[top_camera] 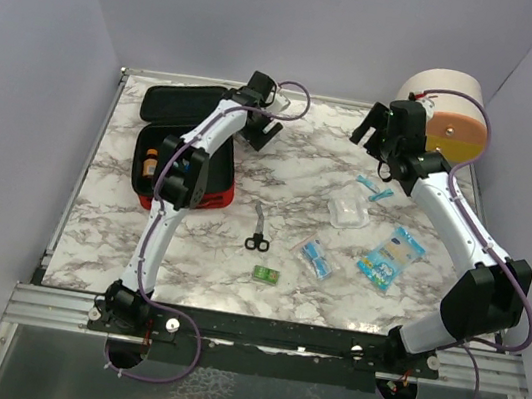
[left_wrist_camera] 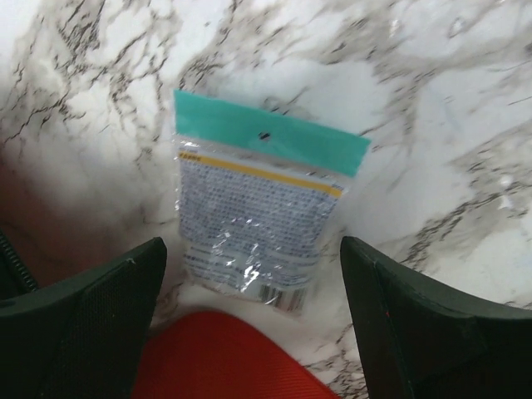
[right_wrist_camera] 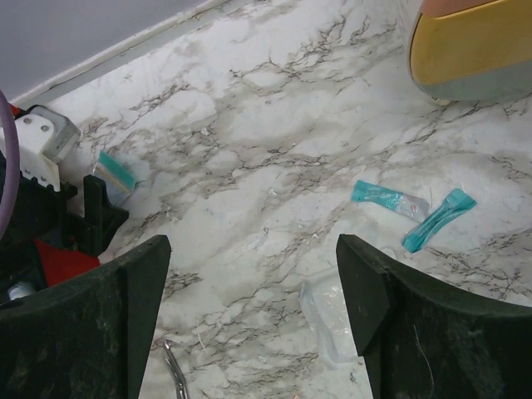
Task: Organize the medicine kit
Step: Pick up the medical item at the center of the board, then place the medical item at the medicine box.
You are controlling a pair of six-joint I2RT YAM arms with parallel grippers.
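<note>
The red medicine kit (top_camera: pixel 217 192) lies open at the left of the marble table, its black lid (top_camera: pixel 175 101) flat behind it and an orange bottle (top_camera: pixel 150 163) inside. Its red corner (left_wrist_camera: pixel 224 357) shows below my left gripper (left_wrist_camera: pixel 249 253). That gripper is open and hovers over a clear packet with a teal header (left_wrist_camera: pixel 258 195), which lies flat on the marble just beyond the kit. My right gripper (right_wrist_camera: pixel 251 245) is open and empty, high above the bare marble near the round container (top_camera: pixel 452 113).
Scissors (top_camera: pixel 258 231), a small green packet (top_camera: pixel 266 275), blue packets (top_camera: pixel 315 258), a blue-and-white packet (top_camera: pixel 391 257), a clear bag (top_camera: pixel 349 211) and two teal packets (right_wrist_camera: pixel 389 198) lie on the table's right half. The walls close in behind and at both sides.
</note>
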